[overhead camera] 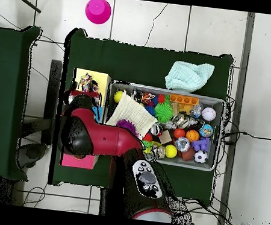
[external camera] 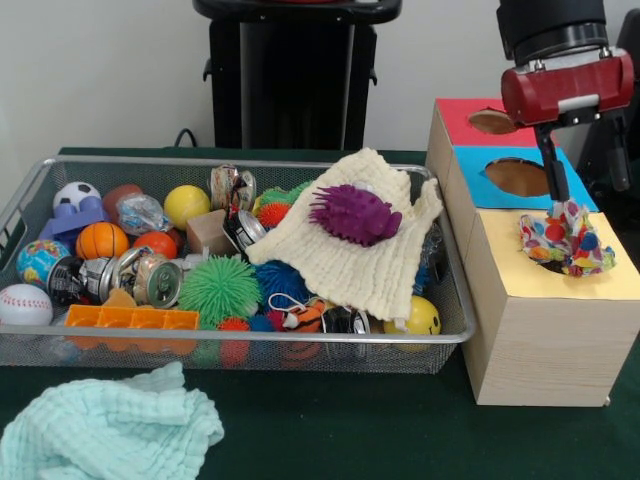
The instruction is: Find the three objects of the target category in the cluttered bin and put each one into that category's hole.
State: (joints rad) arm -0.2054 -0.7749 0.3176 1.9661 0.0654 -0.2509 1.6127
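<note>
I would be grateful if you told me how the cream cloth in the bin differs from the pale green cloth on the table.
The cream cloth lies inside the wire bin, draped over the toys; the pale green cloth lies outside it, on the dark table. The cream one carries a spiky purple ball; nothing rests on the green one. The cream one is spread fairly flat, the green one bunched up. Both look like soft, textured fabric.

I am seeing a silvery wire-mesh metal bin [external camera: 455, 335] sitting on a bench [external camera: 350, 430] covered in matt dark green cloth. A cream waffle-weave cloth [external camera: 350, 255] is lying rumpled and soft, with a spiky purple rubbery ball [external camera: 355, 214] on it. Crushed cans [external camera: 155, 280] are glinting like shiny metal. An orange tray [external camera: 130, 318] is looking like smooth plastic. The box [external camera: 540, 340] is showing pale wood grain under matt coloured paper. A mint cloth [external camera: 105, 428] is looking crinkled.
</note>
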